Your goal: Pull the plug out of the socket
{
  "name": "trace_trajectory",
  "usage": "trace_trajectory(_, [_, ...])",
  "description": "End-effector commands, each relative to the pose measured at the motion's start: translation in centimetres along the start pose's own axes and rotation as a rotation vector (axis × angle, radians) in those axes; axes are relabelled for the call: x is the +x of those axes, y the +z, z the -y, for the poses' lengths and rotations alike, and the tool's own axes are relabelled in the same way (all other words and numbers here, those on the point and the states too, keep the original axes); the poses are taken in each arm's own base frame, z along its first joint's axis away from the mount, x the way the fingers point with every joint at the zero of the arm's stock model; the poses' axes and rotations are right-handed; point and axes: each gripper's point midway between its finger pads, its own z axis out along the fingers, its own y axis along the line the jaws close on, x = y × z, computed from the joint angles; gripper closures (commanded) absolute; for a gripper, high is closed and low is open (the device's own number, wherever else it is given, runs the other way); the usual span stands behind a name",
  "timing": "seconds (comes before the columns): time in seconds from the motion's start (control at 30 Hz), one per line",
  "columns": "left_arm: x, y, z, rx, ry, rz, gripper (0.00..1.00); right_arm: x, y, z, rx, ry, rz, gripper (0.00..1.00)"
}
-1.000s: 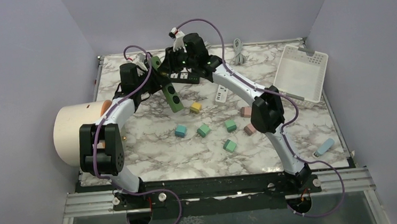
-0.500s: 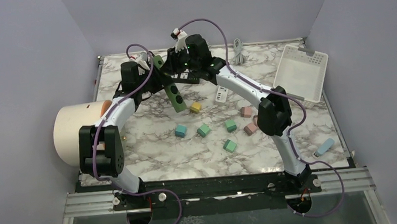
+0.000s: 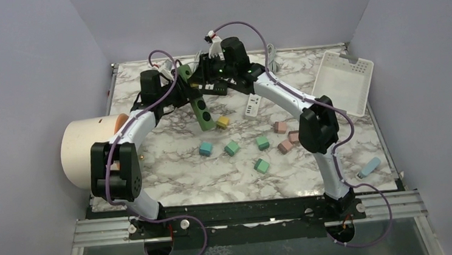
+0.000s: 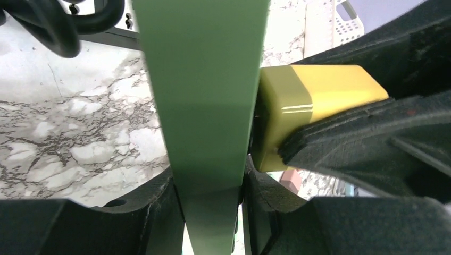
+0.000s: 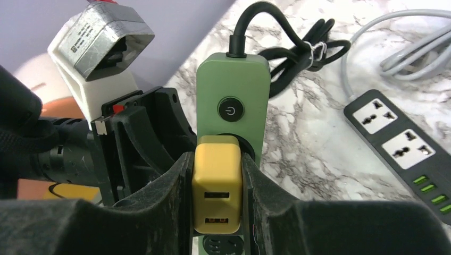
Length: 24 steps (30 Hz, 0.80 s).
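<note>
Socket strip (image 3: 201, 107) tilted, cord end far; plug (image 5: 217, 190) seemingly seated.

White tray (image 3: 342, 85), coloured blocks (image 3: 231, 148), black power strip (image 5: 404, 143).

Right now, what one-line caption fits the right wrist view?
Right gripper clamped on the yellow plug, seated against the green power strip just below its power button.

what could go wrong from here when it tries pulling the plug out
1. The right pincer clamps only the smooth sides of the yellow plug, so it may slide off instead of unseating it.
2. The left pincer alone braces the green power strip. A hard pull could twist the strip or slip it out of that grip.
3. The strip's bundled black cord may drag along.
</note>
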Motion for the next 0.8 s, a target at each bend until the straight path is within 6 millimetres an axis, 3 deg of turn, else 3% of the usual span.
trace_trajectory(0.0, [-6.3, -1.5, -2.7, -0.113, 0.003, 0.221, 1.0, -3.0, -4.4, -0.3, -0.145, 0.163, 0.016, 0.99])
trace_trajectory(0.07, [-6.3, -1.6, -2.7, -0.117, 0.003, 0.219, 1.0, -2.4, -3.4, 2.3, 0.241, -0.047, -0.031, 0.99])
trace_trajectory(0.1, [-6.3, -1.6, -2.6, -0.114, 0.005, 0.223, 1.0, -1.7, -3.0, 0.3, 0.145, -0.091, -0.053, 0.99])
trace_trajectory(0.13, [-6.3, -1.6, -2.5, -0.109, 0.009, 0.224, 1.0, -0.8, -3.4, -3.1, -0.167, -0.055, -0.071, 0.99])
trace_trajectory(0.17, [-6.4, -1.6, -2.5, -0.107, 0.01, 0.224, 1.0, -1.3, -4.1, -4.3, -0.307, 0.031, -0.041, 0.99])
trace_trajectory(0.2, [-6.4, -1.5, -2.6, -0.108, 0.007, 0.222, 1.0, -2.2, -3.4, -2.2, -0.118, 0.073, -0.021, 0.99])
trace_trajectory(0.23, [-6.5, -1.5, -2.6, -0.11, 0.004, 0.222, 1.0, -2.1, -2.7, 0.0, 0.135, -0.05, -0.029, 0.99])
trace_trajectory(0.27, [-6.5, -1.5, -2.6, -0.111, 0.001, 0.225, 1.0, -1.8, -2.8, 0.2, 0.271, -0.147, -0.044, 0.99])
trace_trajectory(0.33, [-6.5, -1.4, -2.5, -0.107, -0.002, 0.225, 1.0, -0.2, -3.5, -4.0, -0.179, -0.036, -0.105, 0.99])
trace_trajectory(0.37, [-6.5, -1.4, -2.5, -0.108, -0.001, 0.223, 1.0, -1.1, -3.6, -2.9, -0.153, 0.07, -0.054, 0.99])
trace_trajectory(0.4, [-6.5, -1.4, -2.7, -0.117, -0.005, 0.219, 1.0, -1.1, -3.2, 0.0, 0.106, 0.02, -0.049, 0.99])
trace_trajectory(0.43, [-6.6, -1.4, -2.8, -0.122, -0.004, 0.222, 1.0, -1.0, -3.4, 0.9, 0.328, -0.125, -0.05, 0.99])
trace_trajectory(0.47, [-6.6, -1.4, -2.7, -0.121, -0.004, 0.225, 1.0, -0.4, -3.1, -0.3, 0.306, -0.181, -0.069, 0.99])
trace_trajectory(0.5, [-6.6, -1.4, -2.7, -0.119, -0.004, 0.226, 1.0, 0.5, -3.1, -2.7, 0.059, -0.127, -0.109, 0.99])
trace_trajectory(0.53, [-6.7, -1.3, -2.7, -0.119, -0.005, 0.225, 1.0, 0.3, -3.4, -2.6, -0.031, -0.019, -0.085, 0.99])
trace_trajectory(0.57, [-6.7, -1.2, -2.8, -0.121, -0.01, 0.221, 1.0, 0.4, -3.7, -0.5, 0.129, 0.009, -0.09, 0.99])
trace_trajectory(0.6, [-6.7, -1.2, -2.9, -0.126, -0.013, 0.222, 1.0, -0.1, -3.7, 0.2, 0.29, -0.099, -0.07, 0.99])
trace_trajectory(0.63, [-6.7, -1.2, -3.0, -0.128, -0.015, 0.224, 1.0, -0.4, -3.4, -0.5, 0.315, -0.157, -0.053, 0.99])
trace_trajectory(0.67, [-6.7, -1.2, -3.0, -0.127, -0.017, 0.229, 1.0, -0.8, -2.9, -2.9, 0.102, -0.142, -0.038, 0.99])
trace_trajectory(0.7, [-6.7, -1.2, -3.0, -0.127, -0.02, 0.229, 1.0, 0.2, -3.5, -4.2, -0.106, -0.055, -0.062, 0.99])
trace_trajectory(0.73, [-6.7, -1.1, -3.0, -0.125, -0.023, 0.226, 1.0, 1.0, -3.8, -1.7, 0.027, 0.049, -0.093, 0.99])
trace_trajectory(0.77, [-6.8, -1.1, -3.0, -0.128, -0.025, 0.223, 1.0, 0.6, -3.7, 0.0, 0.225, -0.031, -0.082, 0.99])
